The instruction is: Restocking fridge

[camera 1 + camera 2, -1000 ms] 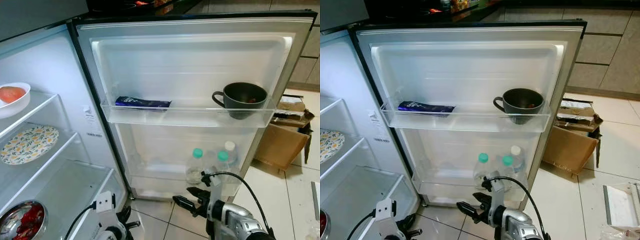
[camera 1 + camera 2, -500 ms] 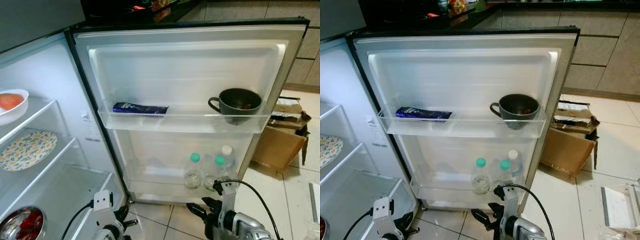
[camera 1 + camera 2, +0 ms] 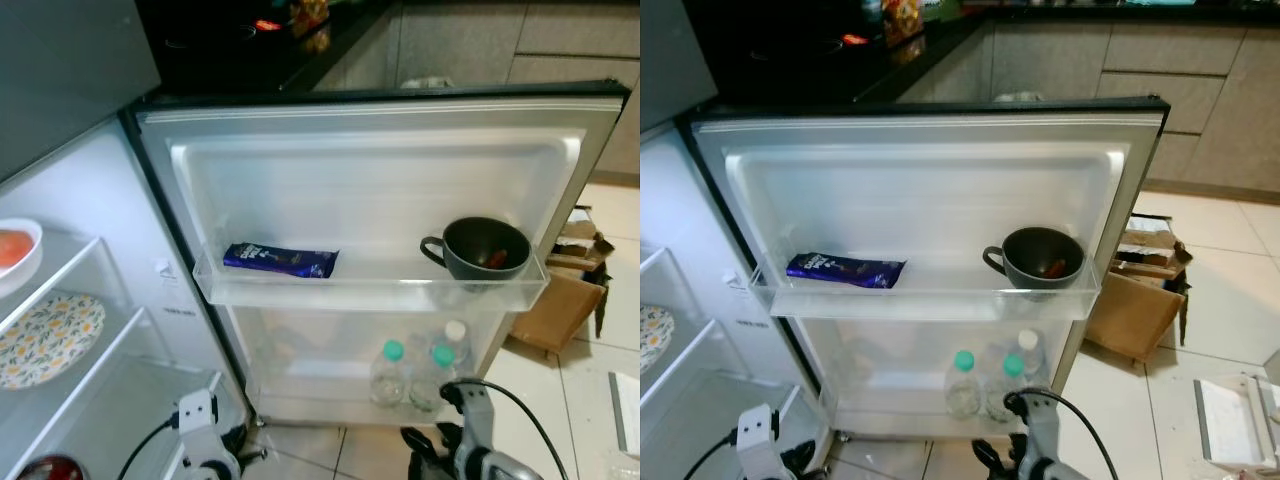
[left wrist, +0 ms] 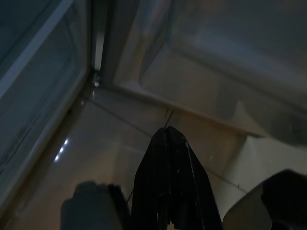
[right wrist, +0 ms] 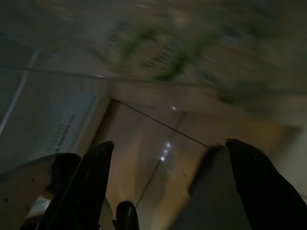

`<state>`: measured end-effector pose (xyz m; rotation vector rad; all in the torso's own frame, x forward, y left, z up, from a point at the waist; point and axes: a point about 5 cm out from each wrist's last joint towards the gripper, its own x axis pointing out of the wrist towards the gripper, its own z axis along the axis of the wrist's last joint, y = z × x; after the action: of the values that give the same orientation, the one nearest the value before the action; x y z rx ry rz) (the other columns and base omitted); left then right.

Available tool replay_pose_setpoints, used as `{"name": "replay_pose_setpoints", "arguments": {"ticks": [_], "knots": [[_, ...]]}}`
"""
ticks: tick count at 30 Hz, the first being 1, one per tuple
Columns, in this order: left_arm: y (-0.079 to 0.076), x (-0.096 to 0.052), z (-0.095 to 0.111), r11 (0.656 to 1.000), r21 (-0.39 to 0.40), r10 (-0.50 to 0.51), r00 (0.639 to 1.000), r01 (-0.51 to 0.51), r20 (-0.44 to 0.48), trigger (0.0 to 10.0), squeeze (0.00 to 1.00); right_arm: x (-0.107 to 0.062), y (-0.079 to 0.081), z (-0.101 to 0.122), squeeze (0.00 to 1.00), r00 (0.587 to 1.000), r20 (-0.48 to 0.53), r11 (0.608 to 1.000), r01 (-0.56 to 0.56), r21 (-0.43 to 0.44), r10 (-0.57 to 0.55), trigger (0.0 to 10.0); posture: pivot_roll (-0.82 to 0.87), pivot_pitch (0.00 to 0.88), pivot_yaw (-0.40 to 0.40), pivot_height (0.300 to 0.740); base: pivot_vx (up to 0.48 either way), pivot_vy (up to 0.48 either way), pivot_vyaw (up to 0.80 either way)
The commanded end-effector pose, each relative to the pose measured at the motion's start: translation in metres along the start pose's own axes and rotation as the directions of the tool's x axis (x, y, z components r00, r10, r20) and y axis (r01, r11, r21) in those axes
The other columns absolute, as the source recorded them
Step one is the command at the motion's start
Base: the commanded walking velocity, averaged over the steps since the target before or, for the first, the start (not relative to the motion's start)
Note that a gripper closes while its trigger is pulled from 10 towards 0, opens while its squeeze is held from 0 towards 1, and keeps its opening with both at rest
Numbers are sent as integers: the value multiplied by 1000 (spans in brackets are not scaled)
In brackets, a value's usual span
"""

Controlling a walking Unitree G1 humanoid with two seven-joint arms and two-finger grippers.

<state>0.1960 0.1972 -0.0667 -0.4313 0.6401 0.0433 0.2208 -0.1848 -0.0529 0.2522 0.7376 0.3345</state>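
Open fridge door (image 3: 380,190) — bottles (image 3: 388,372) just above right gripper (image 5: 168,158), fingers spread, left gripper (image 4: 168,139) closed.

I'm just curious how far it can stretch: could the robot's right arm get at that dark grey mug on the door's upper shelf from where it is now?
Probably yes, though it must lift. The right gripper hangs low by the floor, jaws open, and the dark grey mug sits above it on the clear door shelf, with the bottles between.
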Motion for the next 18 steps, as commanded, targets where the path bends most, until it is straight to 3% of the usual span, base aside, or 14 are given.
{"name": "replay_pose_setpoints", "arguments": {"ticks": [1, 3, 18], "knots": [[10, -5, -3, 999, 18, 31, 999, -30, -33, 10000, 0, -2, -1, -6, 0, 1000, -7, 1000, 18, 25, -18, 10000, -107, 0, 38, 603, -480, 0, 0], [12, -6, -4, 999, 6, 34, 999, -34, -31, 10000, 0, -3, -3, -9, 0, 999, -16, 999, 29, 25, -29, 10000, -107, 0, 38, 603, -394, 0, 0], [22, -17, -24, 996, 16, 90, 990, -89, -112, 10000, 0, -5, -4, -11, 0, 999, -6, 998, 34, 59, -33, 10000, -113, 0, 40, 636, 0, 0, 0]]}}
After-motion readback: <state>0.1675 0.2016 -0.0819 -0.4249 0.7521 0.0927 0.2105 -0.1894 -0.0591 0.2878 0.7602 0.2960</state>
